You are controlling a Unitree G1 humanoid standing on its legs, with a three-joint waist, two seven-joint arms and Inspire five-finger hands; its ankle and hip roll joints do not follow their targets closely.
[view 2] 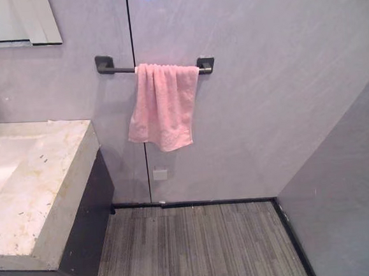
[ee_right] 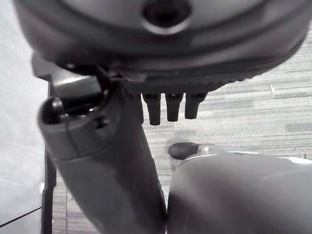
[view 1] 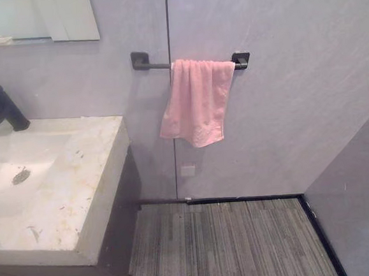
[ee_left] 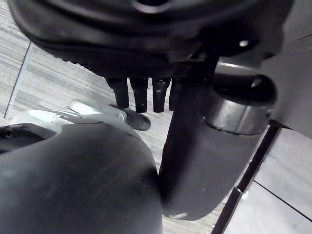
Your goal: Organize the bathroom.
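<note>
A pink towel (view 1: 196, 102) hangs folded over the right end of a dark wall bar (view 1: 156, 65), its lower edge slightly uneven. My left hand (ee_left: 141, 92) hangs low above the striped floor, fingers straight and holding nothing. In the same way my right hand (ee_right: 168, 107) hangs beside me, fingers straight and empty. Both hands are far below and in front of the towel.
A pale stone washbasin (view 1: 92, 177) with stains on its rim stands at the left on a dark cabinet, with a black faucet (view 1: 3, 109) behind it. A mirror (view 1: 47, 18) hangs above. A grey side wall (view 1: 361, 194) closes the right. Striped grey flooring (view 1: 231, 243) lies ahead.
</note>
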